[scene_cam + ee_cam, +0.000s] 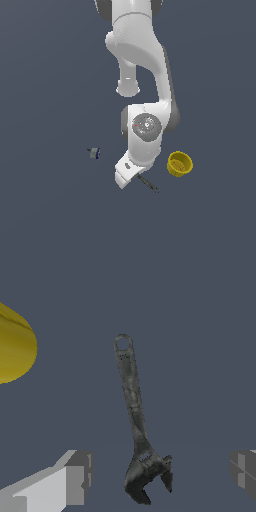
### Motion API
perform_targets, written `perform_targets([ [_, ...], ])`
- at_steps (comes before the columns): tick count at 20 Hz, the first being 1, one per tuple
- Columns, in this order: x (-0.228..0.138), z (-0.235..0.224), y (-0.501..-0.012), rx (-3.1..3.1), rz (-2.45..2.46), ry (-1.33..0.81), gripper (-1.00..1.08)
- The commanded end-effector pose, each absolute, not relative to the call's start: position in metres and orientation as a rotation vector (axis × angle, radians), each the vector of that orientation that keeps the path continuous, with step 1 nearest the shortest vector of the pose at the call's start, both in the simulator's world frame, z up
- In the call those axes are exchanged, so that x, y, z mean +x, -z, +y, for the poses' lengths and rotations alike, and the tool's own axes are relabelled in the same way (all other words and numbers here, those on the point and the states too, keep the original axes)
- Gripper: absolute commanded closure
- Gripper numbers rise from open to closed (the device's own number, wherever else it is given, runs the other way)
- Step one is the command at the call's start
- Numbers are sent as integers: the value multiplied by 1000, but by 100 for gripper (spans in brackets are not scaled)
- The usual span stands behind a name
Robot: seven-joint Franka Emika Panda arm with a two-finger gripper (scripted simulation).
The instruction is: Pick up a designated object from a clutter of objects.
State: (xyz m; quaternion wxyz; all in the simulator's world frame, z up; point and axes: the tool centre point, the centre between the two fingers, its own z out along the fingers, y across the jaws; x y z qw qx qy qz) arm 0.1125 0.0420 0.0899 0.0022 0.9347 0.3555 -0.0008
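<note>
1. Exterior view — flat slate-grey worktop (pixel 45 215), no edges or walls visible. White arm (pixel 145 135) reaches down over the middle of the scene.
2. Wrench (pixel 149 184) lies flat just below the arm's hand, only its thin dark shaft showing. Yellow cup (pixel 179 164) sits near it, toward the exterior view's right. Small grey-blue block (pixel 94 153) well apart, toward the exterior view's left. Fingers hidden from this angle.
3. Wrist view — same grey surface. Wrench (pixel 134 406) lies lengthwise between the two fingers (pixel 77 476), jaw head nearest the camera, ring end pointing away. Yellow cup (pixel 15 346) is partly in frame, clear of the wrench.
4. The gripper (pixel 162 476) is spread wide, one finger on either side of the wrench head, neither touching it.
5. Progress, as I judge it: approach and alignment look done — the wrench is not yet gripped or lifted. Left: finish the descent, close, raise it clear.
</note>
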Motion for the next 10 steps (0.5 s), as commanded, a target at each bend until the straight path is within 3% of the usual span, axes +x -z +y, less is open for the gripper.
perform_targets([
  [1,115,44,-76,2914,1166,0,-92],
  [10,116,47,-59,2894,1223,2,-92],
])
